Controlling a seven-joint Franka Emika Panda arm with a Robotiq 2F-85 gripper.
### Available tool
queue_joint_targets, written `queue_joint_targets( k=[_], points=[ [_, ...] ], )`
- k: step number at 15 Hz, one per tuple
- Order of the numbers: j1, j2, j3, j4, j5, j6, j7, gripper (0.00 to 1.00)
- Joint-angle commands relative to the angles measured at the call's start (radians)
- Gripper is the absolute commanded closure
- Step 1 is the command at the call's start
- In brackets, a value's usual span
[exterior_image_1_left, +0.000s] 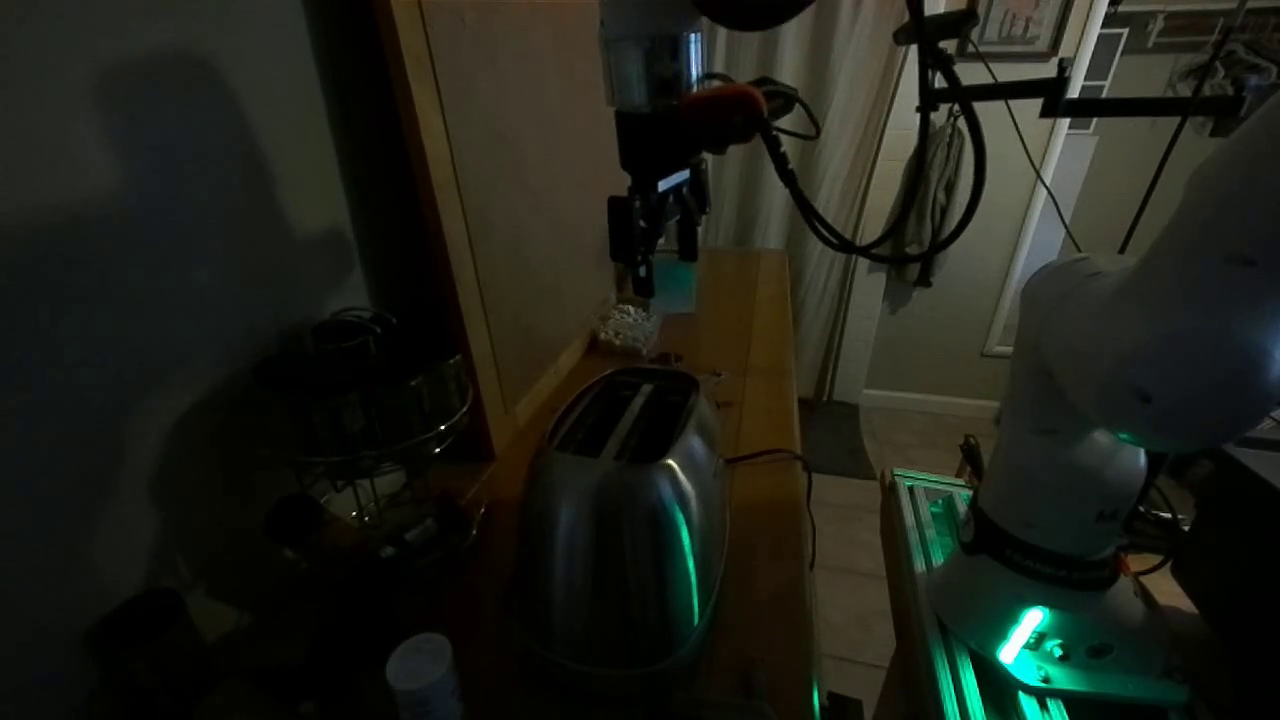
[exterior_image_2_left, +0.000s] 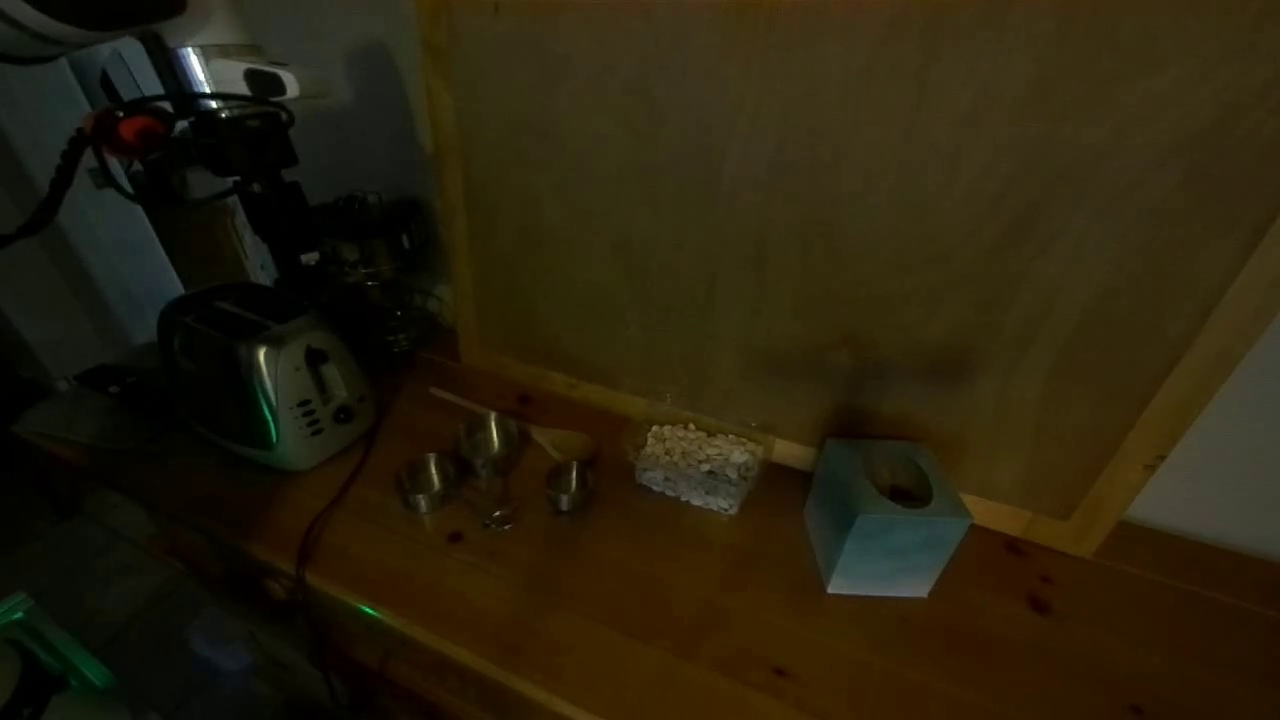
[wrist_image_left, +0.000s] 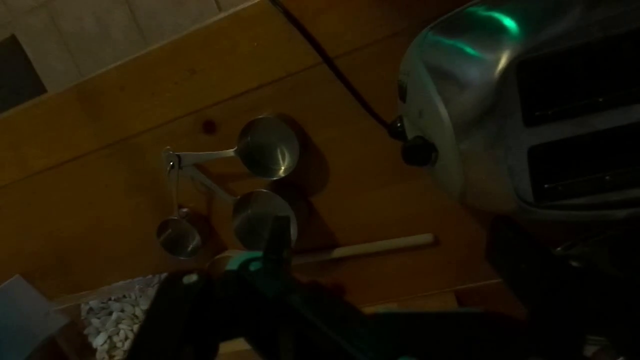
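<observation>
The gripper (wrist_image_left: 389, 230) hangs above the counter (wrist_image_left: 120, 190), its fingers (wrist_image_left: 278, 237) standing well apart with nothing held between them. No contact shows in any view, so the step in hand looks like positioning over the counter.

Taken from that gap in the wrist view, the toaster (wrist_image_left: 487, 130) spans 1 to 3 o'clock, 3 joined measuring cups (wrist_image_left: 267, 147) lie at 9 to 10 o'clock, and the handle of the wooden spoon (wrist_image_left: 385, 245) sits at 6 o'clock. 1 fingertip hides part of a cup; how much height separates them I cannot tell.

The next move, I judge, calls for settling sideways before any lowering, and for care toward 2 o'clock, where the toaster leaves little room. Toward 6 o'clock the upright wooden panel (exterior_image_2_left: 850, 230) bounds the counter's back, and the tub of pale pieces (wrist_image_left: 115, 317) lies at 8 o'clock. The front edge runs from about 10 to 11 o'clock, where the toaster's cord (wrist_image_left: 330, 60) reaches it. Bare wood between cups and front edge offers the widest room.
</observation>
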Motion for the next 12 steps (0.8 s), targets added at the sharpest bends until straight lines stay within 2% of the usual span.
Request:
queue_joint_targets(
  k=[1, 2, 6, 9, 12],
  points=[
    [-0.015, 0.039, -0.036, 0.008, 0.012, -0.026, 0.000, 0.00],
    [-0.038, 0.052, -0.046, 0.001, -0.005, -0.027, 0.029, 0.00],
    [-0.068, 0.104, -0.124, -0.030, -0.005, 0.048, -0.033, 0.00],
    [-0.058, 0.123, -0.168, -0.074, 0.022, 0.154, -0.120, 0.00],
    [-0.050, 0.131, -0.172, -0.133, 0.008, 0.250, -0.184, 0.00]
  ],
)
